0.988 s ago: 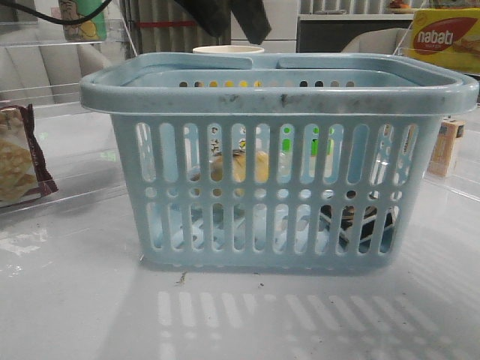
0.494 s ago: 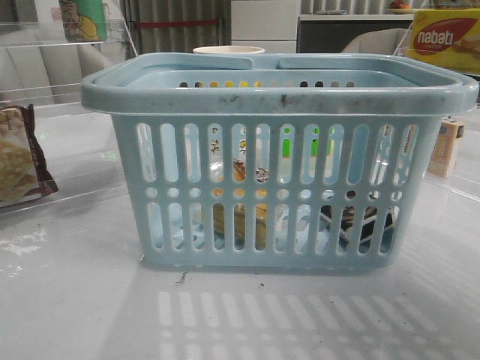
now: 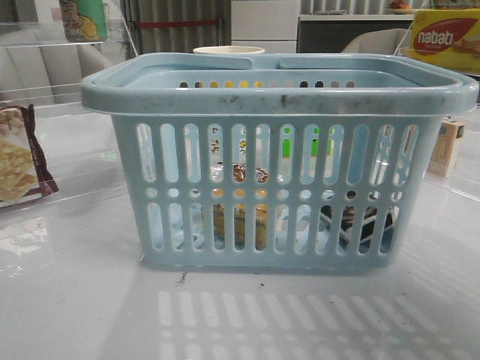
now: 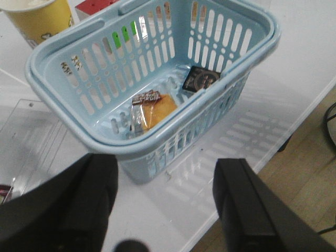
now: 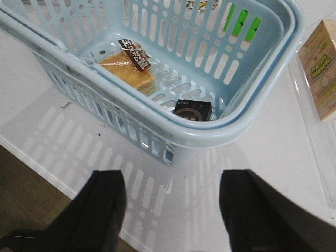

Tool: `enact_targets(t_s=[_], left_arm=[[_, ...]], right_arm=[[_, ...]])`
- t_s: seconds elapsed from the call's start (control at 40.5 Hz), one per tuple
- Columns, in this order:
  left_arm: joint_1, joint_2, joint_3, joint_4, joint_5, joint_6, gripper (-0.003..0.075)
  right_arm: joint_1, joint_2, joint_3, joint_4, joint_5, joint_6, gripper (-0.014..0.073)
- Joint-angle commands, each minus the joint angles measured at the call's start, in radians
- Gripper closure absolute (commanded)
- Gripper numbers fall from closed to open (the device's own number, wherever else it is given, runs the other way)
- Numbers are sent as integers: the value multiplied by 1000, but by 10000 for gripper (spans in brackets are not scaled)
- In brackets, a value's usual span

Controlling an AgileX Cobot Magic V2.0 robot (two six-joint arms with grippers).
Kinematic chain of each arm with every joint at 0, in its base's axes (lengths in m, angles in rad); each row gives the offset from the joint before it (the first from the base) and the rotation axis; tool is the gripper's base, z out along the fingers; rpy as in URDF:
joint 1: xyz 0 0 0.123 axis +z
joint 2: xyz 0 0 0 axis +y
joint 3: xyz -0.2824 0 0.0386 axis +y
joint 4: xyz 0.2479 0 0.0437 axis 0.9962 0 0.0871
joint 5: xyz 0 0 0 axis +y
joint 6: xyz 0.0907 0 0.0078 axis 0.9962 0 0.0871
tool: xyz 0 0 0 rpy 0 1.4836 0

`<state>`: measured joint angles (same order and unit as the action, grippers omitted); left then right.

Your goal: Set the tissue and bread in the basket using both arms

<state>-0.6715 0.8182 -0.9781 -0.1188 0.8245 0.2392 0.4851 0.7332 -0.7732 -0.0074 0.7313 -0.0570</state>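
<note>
The pale blue basket (image 3: 277,90) stands in the middle of the table; it also shows in the left wrist view (image 4: 68,113) and the right wrist view (image 5: 210,131). The bread (image 4: 155,110) in its clear wrapper lies on the basket floor, also seen in the right wrist view (image 5: 128,71) and through the slots in the front view (image 3: 240,221). The dark tissue pack (image 5: 192,111) lies beside it on the floor (image 4: 201,79). My left gripper (image 4: 165,202) is open and empty, above the table beside the basket. My right gripper (image 5: 173,210) is open and empty too.
A maroon cracker bag (image 3: 19,157) lies at the left. A small carton (image 5: 321,68) stands right of the basket. A yellow cup (image 4: 39,18) stands behind the basket. A yellow box (image 3: 445,39) sits at the back right. The table's front edge (image 4: 252,176) is near.
An arm above the basket a second ago has gone out of the front view. The bread dropped from mid-height to the basket floor and settled.
</note>
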Motion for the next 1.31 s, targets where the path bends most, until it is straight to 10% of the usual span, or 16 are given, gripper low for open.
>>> enact_targets(t_s=[0.0,0.148,0.692,0.84,1.285], left_arm=[[6,-71,25,43,-26,-49,267],[29,-133,70,205,47,-247,267],[40,-148,86,221,55,-268,267],[40,-148,86,221,53,-268,269],[40,-148,86,221,53,-268,629]], right_arm=[[-7,-6,-27,-13,-64,3,95],[-7,-6,-27,-13,-61,2,95],[-7,-169,92,0,-29,2,105],[-7,-175,108,0,-10,2,263],[-7,-175,110,0,-8,2,538]])
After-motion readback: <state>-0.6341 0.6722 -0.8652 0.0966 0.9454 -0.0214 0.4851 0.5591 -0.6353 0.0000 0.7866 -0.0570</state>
